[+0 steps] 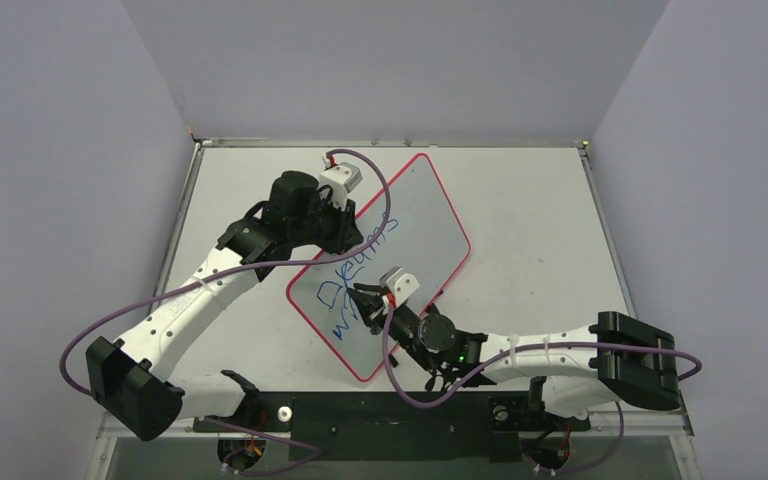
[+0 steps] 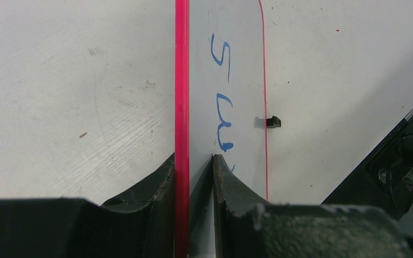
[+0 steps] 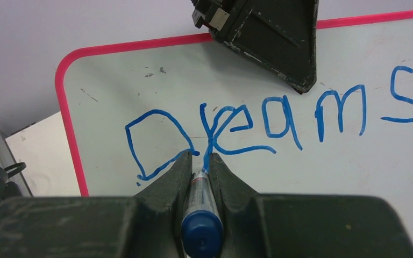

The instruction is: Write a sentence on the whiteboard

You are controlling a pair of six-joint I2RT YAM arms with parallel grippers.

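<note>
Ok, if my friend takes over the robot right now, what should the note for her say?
The left gripper is shut on the pink-red rim of the large flat white rectangular whiteboard, which is on the pale table.
The right gripper is shut on the blue-capped marker pen, its tip at the board just under the first word.
Done: the blue handwritten sentence begins "Dreams", and the top view shows a few strokes of a second line.
Left to do: write the rest of the sentence, then let go of pen and board.
</note>
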